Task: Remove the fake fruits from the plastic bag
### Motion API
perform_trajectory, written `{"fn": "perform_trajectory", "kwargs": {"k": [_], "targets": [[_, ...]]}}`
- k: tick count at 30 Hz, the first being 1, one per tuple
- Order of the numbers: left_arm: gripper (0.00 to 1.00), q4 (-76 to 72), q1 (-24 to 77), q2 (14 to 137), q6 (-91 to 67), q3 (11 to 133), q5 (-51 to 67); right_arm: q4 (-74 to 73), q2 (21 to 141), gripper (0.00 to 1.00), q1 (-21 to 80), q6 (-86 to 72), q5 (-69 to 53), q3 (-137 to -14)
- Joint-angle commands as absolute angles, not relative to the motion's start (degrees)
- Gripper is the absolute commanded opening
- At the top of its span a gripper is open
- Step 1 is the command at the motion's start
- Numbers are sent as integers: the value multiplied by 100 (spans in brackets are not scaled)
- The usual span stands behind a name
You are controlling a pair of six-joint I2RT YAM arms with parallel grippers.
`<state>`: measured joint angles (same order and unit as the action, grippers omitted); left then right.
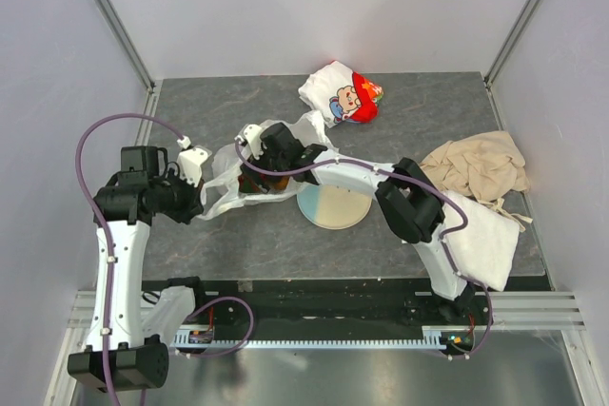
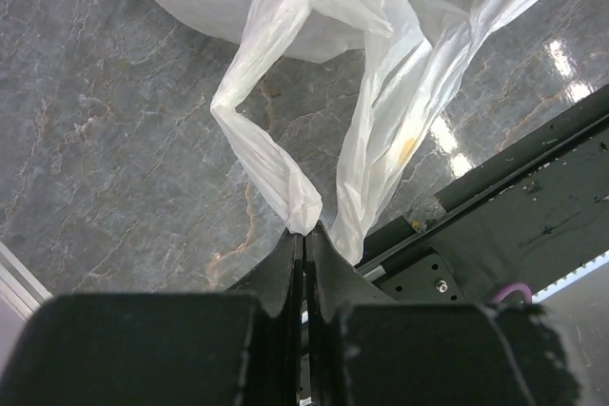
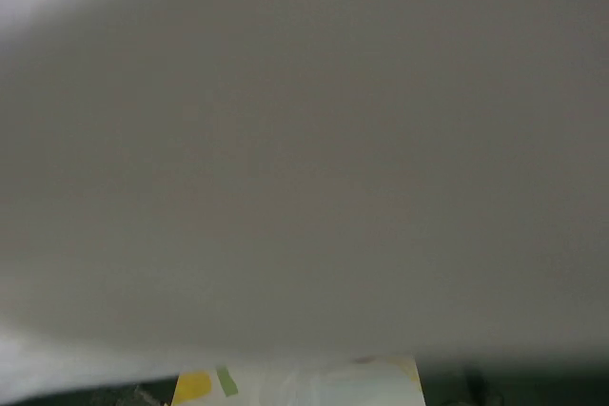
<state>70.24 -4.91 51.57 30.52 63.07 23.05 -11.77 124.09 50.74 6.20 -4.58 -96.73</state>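
The plastic bag (image 1: 228, 173) lies crumpled left of centre, its loop handles stretched toward the left arm. My left gripper (image 1: 202, 201) is shut on one loop handle (image 2: 285, 187), pinched at the fingertips (image 2: 304, 233); the second handle (image 2: 381, 159) hangs beside it. My right gripper (image 1: 257, 176) reaches into the bag's mouth, and its fingers are hidden by the plastic. The right wrist view is filled by blurred white bag film (image 3: 304, 159), with a yellow print (image 3: 194, 386) at the bottom. A dark orange-brown shape (image 1: 274, 183) shows at the bag's mouth; red and green fake fruits show beside it.
A pale round plate (image 1: 335, 206) sits right of the bag, under the right arm. A white-and-red cartoon packet (image 1: 343, 92) lies at the back. A beige cloth (image 1: 481, 166) and a folded white towel (image 1: 481, 240) lie at the right. The black base rail (image 2: 514, 206) runs along the near edge.
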Motion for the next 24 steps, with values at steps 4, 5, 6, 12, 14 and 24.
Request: {"fn": "perform_trajectory", "kwargs": {"k": [4,5,6,12,14,24], "targets": [[2,6856,-519,5185,2936,6337,2294,-783,13034,80,5054,325,-334,-10406],[2,6847,-510,5186,2883,6311,2311,-774,13086,71,5054,334,-308,-10511],[2,6838,-518,5220,2848,6311,2320,-773,13148,65,5062,360,-273,-10538],[1,6654,-519,5370,2681,6284,2522,-747,12719,25,4975,492,-658,-10617],[2,6531,-510,5467,2628,6232,2558,-773,12482,23,4957,492,-790,-10600],[2,5784,-510,5739,2233,6170,2628,-1405,10882,18,4939,545,-1222,-10450]]}}
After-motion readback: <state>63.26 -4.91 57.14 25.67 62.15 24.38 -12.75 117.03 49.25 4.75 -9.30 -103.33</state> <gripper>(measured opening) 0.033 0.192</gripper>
